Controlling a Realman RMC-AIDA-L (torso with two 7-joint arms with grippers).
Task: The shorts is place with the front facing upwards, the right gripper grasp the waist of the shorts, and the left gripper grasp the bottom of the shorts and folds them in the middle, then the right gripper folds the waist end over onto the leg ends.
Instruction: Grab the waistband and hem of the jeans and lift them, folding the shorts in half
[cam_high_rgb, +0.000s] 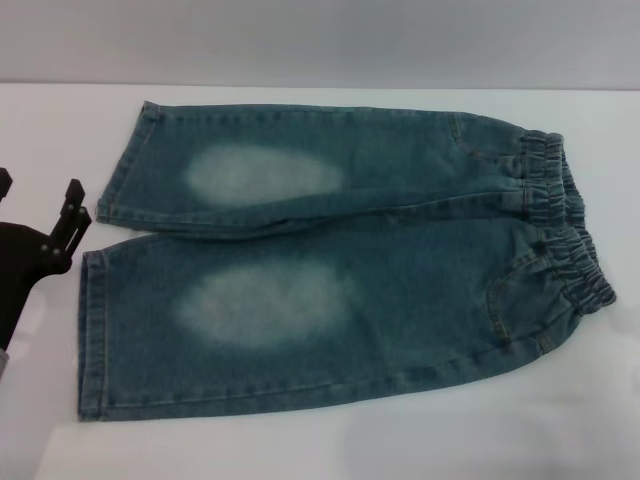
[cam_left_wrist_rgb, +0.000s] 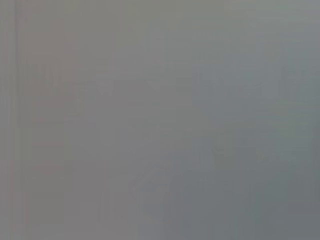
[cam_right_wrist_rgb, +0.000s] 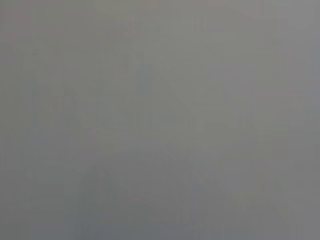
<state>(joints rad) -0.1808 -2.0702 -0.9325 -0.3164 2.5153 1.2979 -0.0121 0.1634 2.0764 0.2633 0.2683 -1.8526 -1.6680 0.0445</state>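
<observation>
A: Where do the shorts (cam_high_rgb: 340, 265) lie?

B: Flat on the white counter (cam_high_rgb: 330, 445), front up, both legs spread side by side. The leg hems sit just beside the left hand (cam_high_rgb: 40, 245); the gathered waist (cam_high_rgb: 565, 235) is at the far end from it, well apart.

A: So what makes this first step go well?

B: I judge nothing is grasped yet. The left hand should take the hem of one leg at its outer corner and pinch through both layers of denim, while the right takes the waist on the same side. Then both lift and carry together, so the fold runs straight along the middle seam and one leg lands squarely on the other.

A: And the left hand's pose?

B: It hovers well above the counter beside the leg hems, not touching the cloth, its dark fingers (cam_high_rgb: 74, 210) pointing up and toward the shorts. They stand apart, holding nothing.

A: The right hand?

B: Not in sight. Both wrist views show only blank grey.
</observation>
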